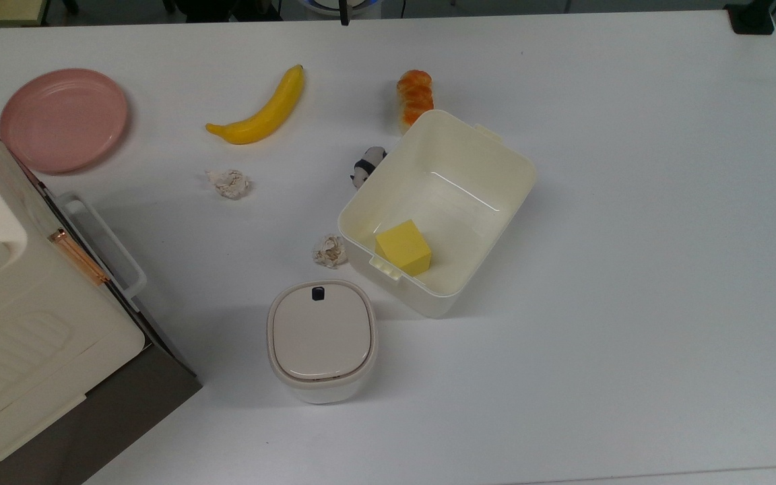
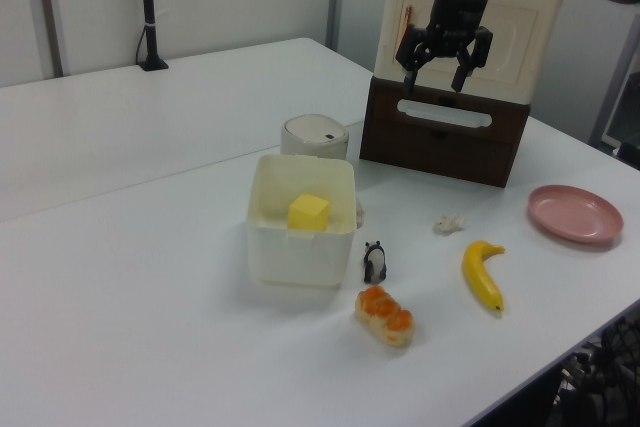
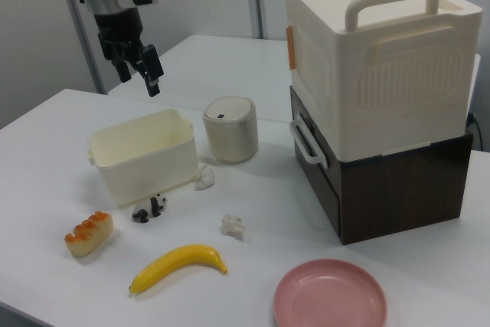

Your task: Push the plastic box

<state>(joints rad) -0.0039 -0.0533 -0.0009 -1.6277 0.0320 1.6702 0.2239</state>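
Left view: end effector (image 2: 445, 63) spread open high up, off to the side of smooth, round-cornered plastic box (image 2: 300, 237).

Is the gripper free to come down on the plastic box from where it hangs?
No. The open gripper hangs in free air off to the side of the plastic box, not above it.

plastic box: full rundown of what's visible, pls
The plastic box is a cream-white, lidless rectangular tub with rounded corners, smooth glossy plastic by its look, with small latch tabs on its short rims. It sits upright on the white table, skewed to the table edges in the top view. A yellow cube rests inside near one short end. A panda figurine stands close beside it; contact unclear. The gripper hangs open higher up and off to the side, apart from it.
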